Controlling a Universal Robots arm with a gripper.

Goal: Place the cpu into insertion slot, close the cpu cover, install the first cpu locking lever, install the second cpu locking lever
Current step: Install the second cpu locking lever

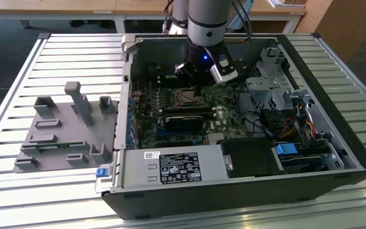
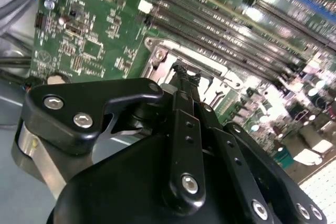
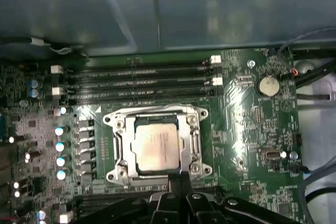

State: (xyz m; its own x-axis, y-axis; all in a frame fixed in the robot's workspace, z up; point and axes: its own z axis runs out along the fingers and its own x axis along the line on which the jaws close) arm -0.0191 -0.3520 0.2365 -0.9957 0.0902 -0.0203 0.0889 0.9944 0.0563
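Gripper (image 1: pixel 197 85) — black, jointed linkage fingers with bright screw heads, mounted under a silver-grey cylindrical wrist; it hung inside the open case with its tips at the edge of the socket. In the second wrist view the fingers (image 2: pixel 185 109) ran close together to a narrow point, nothing visibly between them; whether they pinched anything at the very tip could not be told.

Slatted table (image 1: pixel 17 95) — pale metal, long parallel ribs.

Computer case (image 1: pixel 234 195) — black steel box lying on its side, lid off, interior open to view. A white label (image 1: pixel 177 168) with dense black print sat on the grey power-supply housing near the front; the print was too small to read.

Grey fixture (image 1: pixel 68 131) — matt moulded plate with upright pegs and blocks, on the table at the exterior view's left of the case.

Motherboard (image 3: pixel 247 129) — green, glossy, studded with small capacitors and a round coin cell; four long dark memory slots (image 3: pixel 142 80) ran just beside the socket.

Insertion slot (image 3: pixel 157 145) — square socket in the middle of the board, framed in bright stamped metal.

Cpu cover (image 3: pixel 193 142) — thin silvery frame with cut-out middle, lying flat over the socket, around the chip.

Cpu (image 3: pixel 156 144) — small flat square, pale brushed-metal face, seated in the socket; faint markings on it, not legible.
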